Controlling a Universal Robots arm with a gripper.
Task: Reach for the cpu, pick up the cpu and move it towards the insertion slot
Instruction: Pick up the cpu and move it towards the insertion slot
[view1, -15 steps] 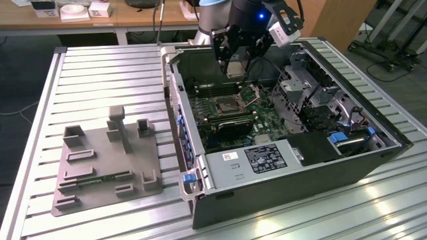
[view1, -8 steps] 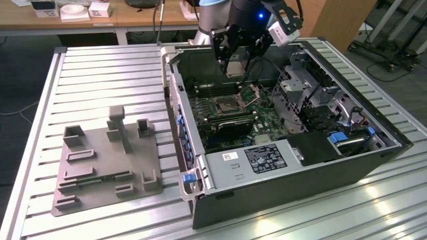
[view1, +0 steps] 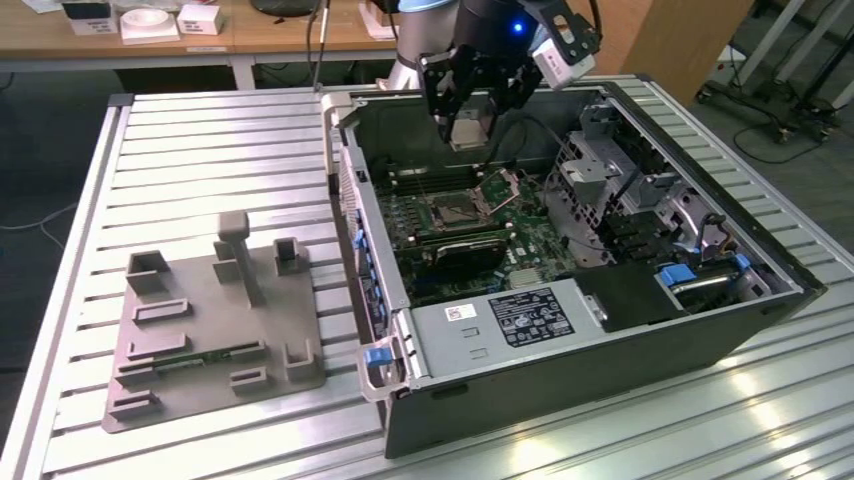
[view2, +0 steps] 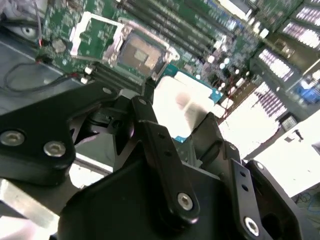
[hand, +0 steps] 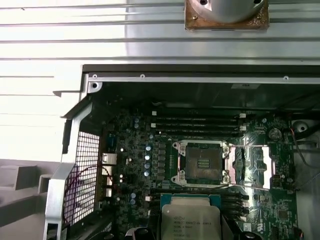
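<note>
Bright overhead glare on table (view1: 200, 140) slats — wrist views overexposed in places.

From my remote seat I count one open computer case (view1: 587, 300) and one grey fixture plate (view1: 200, 330), both on the single slatted surface (view1: 200, 150). Inside the case I see one cpu (hand: 190, 220), one insertion slot (hand: 201, 162) with one hinged lid (hand: 257, 165) swung open, and one black card (view1: 467, 262). One gripper (view1: 470, 112) is in the exterior view, and on the wooden desk (view1: 267, 35) behind I make out three white boxes (view1: 147, 25).
</note>
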